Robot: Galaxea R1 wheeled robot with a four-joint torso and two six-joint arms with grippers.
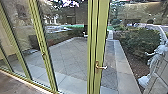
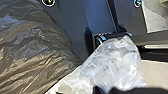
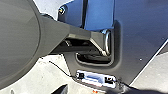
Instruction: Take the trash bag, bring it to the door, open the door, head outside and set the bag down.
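Dark plastic bag (image 2: 32, 52) beside clear plastic (image 2: 112, 66); ahead, a glass door (image 1: 101, 37) fronts a paved yard (image 1: 67, 53). Either grip's opening or hold cannot be told.

We see daylight over the paving (image 1: 70, 57) beyond the glass (image 1: 57, 17), brilliant flecks among dark trees (image 1: 75, 18), and posts (image 1: 100, 42) splayed by the wide angle. Our left wrist view catches sheen on dark plastic (image 2: 32, 50) and white glints on clear plastic (image 2: 112, 65); in our right, sunlit ground (image 3: 47, 75) glares pale.
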